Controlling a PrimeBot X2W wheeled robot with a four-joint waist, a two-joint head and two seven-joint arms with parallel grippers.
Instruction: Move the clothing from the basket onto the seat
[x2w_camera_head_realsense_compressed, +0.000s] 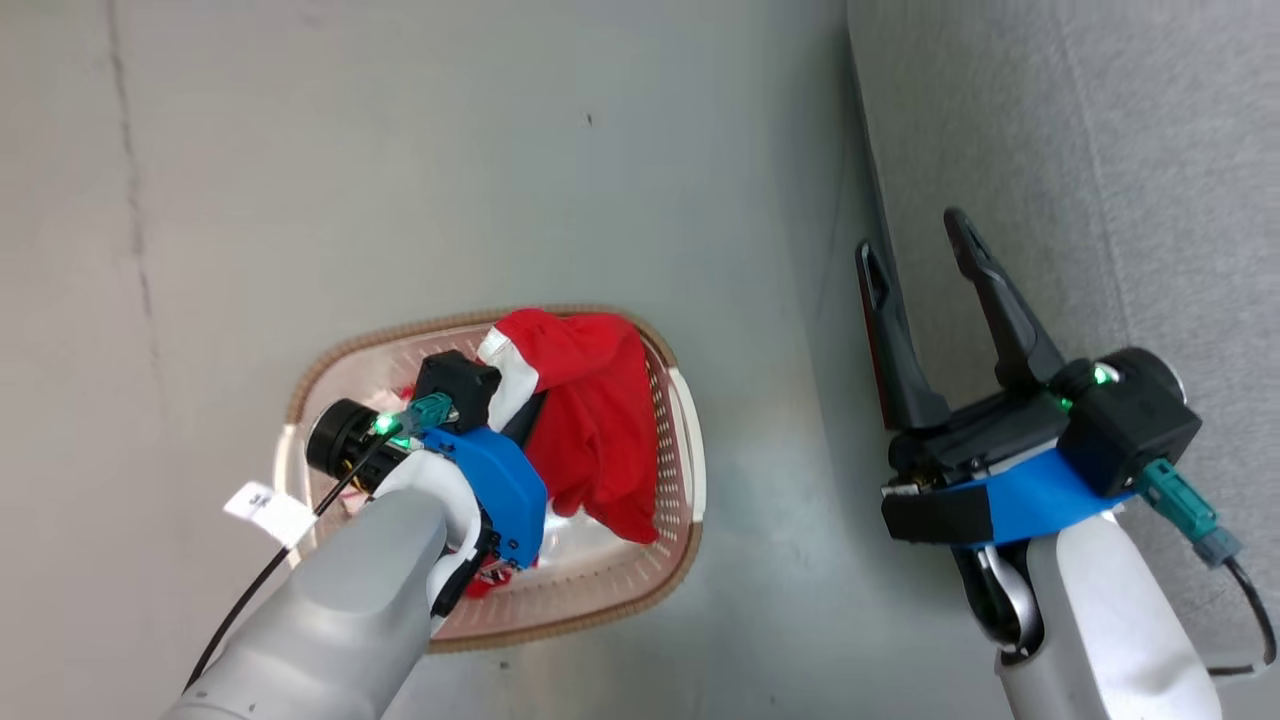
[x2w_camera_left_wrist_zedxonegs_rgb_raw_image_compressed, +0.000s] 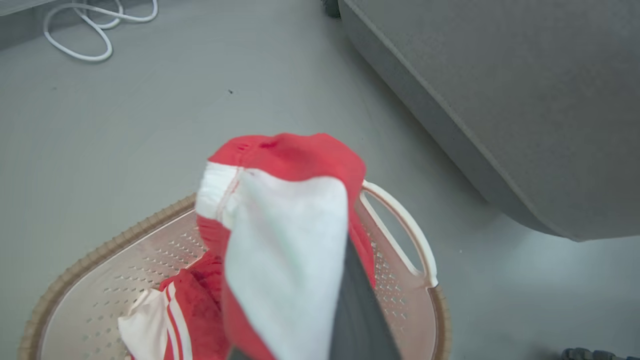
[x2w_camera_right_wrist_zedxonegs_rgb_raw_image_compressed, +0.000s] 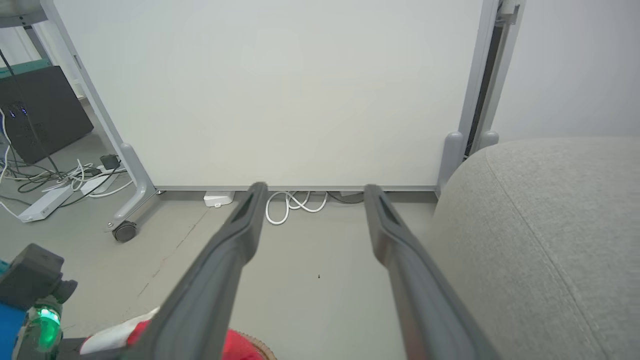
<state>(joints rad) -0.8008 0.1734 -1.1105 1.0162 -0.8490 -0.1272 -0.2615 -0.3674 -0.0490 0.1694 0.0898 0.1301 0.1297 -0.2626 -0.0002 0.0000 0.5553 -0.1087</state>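
While the white tag (x2w_camera_head_realsense_compressed: 268, 510) on my left wrist cable is too small to read, my left pincer (x2w_camera_head_realsense_compressed: 527, 418) is clamped on the clothing (x2w_camera_head_realsense_compressed: 590, 400), soft red fabric with a white panel, bunched over the perforated cream basket (x2w_camera_head_realsense_compressed: 690, 450) with its brown woven-look rim. Right of the basket, my right pincer (x2w_camera_head_realsense_compressed: 910, 232) hangs spread wide by the grey woven seat (x2w_camera_head_realsense_compressed: 1150, 150).

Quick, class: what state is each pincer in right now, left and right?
Left pincer: closed, holding a soft red fabric garment with a white panel.
Right pincer: open, holding nothing.
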